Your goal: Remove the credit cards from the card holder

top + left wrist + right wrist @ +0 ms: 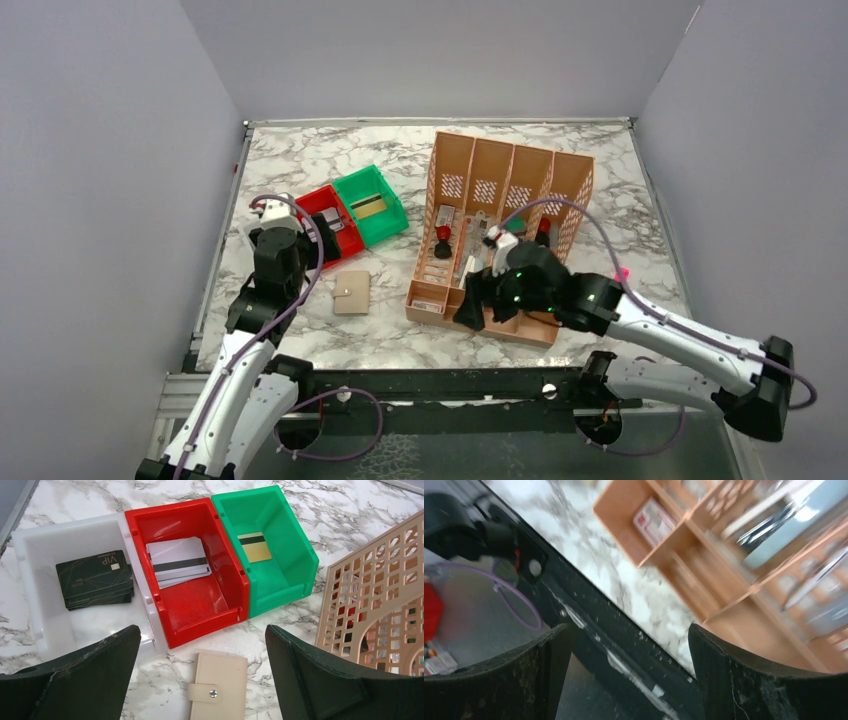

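The tan card holder point(352, 292) lies flat on the marble, shut, its strap snapped down point(220, 685). No credit cards show in it. Black cards point(95, 579) are stacked in a white tray point(35, 570), silvery cards point(179, 562) lie in a red tray point(200, 615), and one gold card point(255, 546) lies in a green tray point(295, 565). My left gripper point(202, 630) hangs open high above the white and red trays point(322, 243), holding nothing. My right gripper point(478, 300) is open and empty point(629, 635) at the organiser's near left corner.
A tan slotted desk organiser point(500, 230) with pens and small items lies right of the holder, its lattice side point(380, 615) to the right of my left gripper. The black rail point(624, 645) of the table's near edge runs under my right gripper. Grey walls enclose three sides.
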Controlling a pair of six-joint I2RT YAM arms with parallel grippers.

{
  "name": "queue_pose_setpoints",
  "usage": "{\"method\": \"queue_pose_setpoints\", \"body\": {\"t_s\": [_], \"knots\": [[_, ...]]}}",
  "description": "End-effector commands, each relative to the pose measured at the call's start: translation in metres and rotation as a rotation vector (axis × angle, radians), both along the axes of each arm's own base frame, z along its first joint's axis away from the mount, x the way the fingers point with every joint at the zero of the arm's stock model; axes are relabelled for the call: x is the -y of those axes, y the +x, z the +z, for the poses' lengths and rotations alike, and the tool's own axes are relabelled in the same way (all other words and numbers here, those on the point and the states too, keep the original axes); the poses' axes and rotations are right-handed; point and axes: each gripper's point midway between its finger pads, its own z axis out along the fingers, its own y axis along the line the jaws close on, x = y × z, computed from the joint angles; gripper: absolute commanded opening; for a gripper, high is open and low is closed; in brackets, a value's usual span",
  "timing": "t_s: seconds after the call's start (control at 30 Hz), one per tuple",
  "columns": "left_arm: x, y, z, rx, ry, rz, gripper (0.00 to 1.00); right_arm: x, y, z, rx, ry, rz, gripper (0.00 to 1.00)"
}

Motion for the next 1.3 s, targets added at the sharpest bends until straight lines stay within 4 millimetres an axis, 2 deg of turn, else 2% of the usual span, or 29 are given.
{"method": "queue_pose_setpoints", "body": {"t_s": [0.0, 0.1, 0.17, 0.27, 0.4, 0.63, 1.07, 1.27], "knots": [[0.003, -0.004, 0.003, 0.019, -0.056, -0.005, 0.99, -0.002, -0.023, -0.035, -0.088, -0.203, -0.189, 0.9], [0.001, -0.005, 0.004, 0.024, -0.061, 0.009, 0.99, 0.001, -0.041, -0.06, -0.11, -0.339, -0.334, 0.92], [-0.001, -0.006, 0.004, 0.026, -0.063, 0.02, 0.99, 0.008, -0.046, -0.073, -0.122, -0.407, -0.45, 0.94], [-0.001, -0.007, 0.004, 0.03, -0.078, 0.026, 0.99, 0.018, -0.043, -0.089, -0.104, -0.454, -0.596, 0.99], [0.0, -0.008, 0.005, 0.033, -0.09, 0.024, 0.99, 0.028, -0.031, -0.096, -0.048, -0.424, -0.727, 0.99], [0.002, -0.008, 0.003, 0.026, -0.102, 0.023, 0.99, 0.029, 0.009, -0.088, 0.068, -0.321, -0.84, 1.0], [0.002, -0.007, -0.001, 0.015, -0.11, 0.027, 0.99, 0.036, 0.093, -0.102, 0.055, -0.376, -0.943, 0.99], [0.003, -0.007, -0.001, 0.012, -0.115, 0.025, 0.99, 0.049, 0.132, -0.106, 0.034, -0.375, -0.992, 1.0]]}}
